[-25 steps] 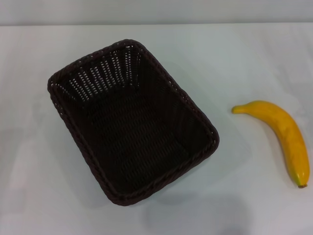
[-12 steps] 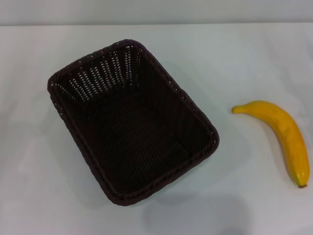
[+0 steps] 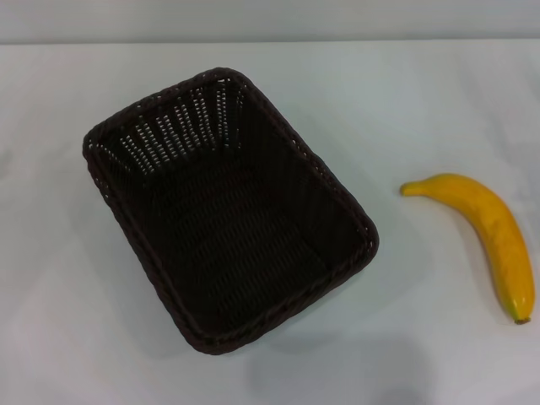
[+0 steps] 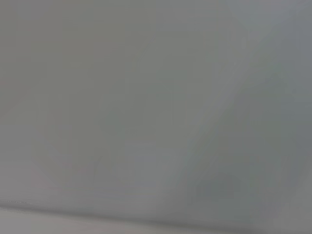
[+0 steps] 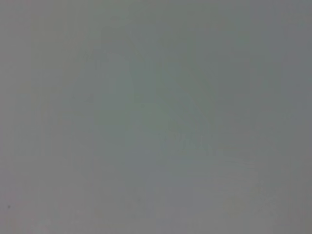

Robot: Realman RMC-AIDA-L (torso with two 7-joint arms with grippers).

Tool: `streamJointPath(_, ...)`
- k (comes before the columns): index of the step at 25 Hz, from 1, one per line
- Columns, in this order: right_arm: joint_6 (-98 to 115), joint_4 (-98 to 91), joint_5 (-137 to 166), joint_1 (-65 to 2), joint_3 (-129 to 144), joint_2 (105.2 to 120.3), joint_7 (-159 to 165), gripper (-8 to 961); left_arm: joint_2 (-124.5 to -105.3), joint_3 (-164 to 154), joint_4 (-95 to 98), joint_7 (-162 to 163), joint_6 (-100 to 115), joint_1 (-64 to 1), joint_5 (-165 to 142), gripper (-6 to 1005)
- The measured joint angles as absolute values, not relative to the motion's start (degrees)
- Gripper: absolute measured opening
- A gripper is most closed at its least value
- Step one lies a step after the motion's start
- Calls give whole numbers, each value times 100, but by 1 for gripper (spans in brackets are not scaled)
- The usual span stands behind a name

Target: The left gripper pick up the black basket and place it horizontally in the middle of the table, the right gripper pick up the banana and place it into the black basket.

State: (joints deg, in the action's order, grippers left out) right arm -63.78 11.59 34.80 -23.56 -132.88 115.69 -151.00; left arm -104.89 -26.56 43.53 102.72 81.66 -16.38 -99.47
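Note:
The black basket [image 3: 228, 211], dark woven wicker with a braided rim, stands on the white table [image 3: 405, 101] left of centre, turned at a slant, and is empty. The banana [image 3: 485, 232], yellow-orange with a dark tip toward the near edge, lies on the table at the right, well apart from the basket. Neither gripper shows in the head view. Both wrist views show only plain grey surface, with no fingers and no objects in them.
A grey wall band [image 3: 270, 18] runs along the table's far edge. A soft shadow [image 3: 337, 371] lies on the table near the front edge, below the basket.
The basket and banana have not moved. The shadow near the table's front edge has stayed in place.

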Motion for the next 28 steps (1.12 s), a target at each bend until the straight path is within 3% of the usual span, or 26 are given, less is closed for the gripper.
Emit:
streamJointPath(4, -6346, 1158, 3480, -2359, -13289, 11567, -15101, 842, -10108, -3242, 4734, 11278, 8253, -2146, -10901, 849)
streamJointPath(5, -6344, 1158, 3480, -2360, -13289, 11567, -15101, 842, -10108, -3242, 4734, 11278, 8253, -2146, -10901, 849)
streamJointPath(7, -6335, 1159, 3481, -2361, -13289, 11566, -15100, 842, -9825, -3817, 4990, 11938, 8445, -2655, -11407, 849)
streamJointPath(10, -6321, 1160, 3480, -2359, -13289, 11566, -15100, 842, -9687, -4046, 5047, 12209, 8630, -3162, -11835, 849)
streamJointPath(20, -6345, 1179, 3481, -2440, -13284, 11572, -15099, 842, -9656, -4961, 4999, 12359, 8868, -4006, -12625, 848)
streamJointPath(28, -6360, 1169, 3481, -2346, -13285, 11566, -15067, 842, -9892, -5266, 4673, 11719, 8833, -4394, -12757, 848)
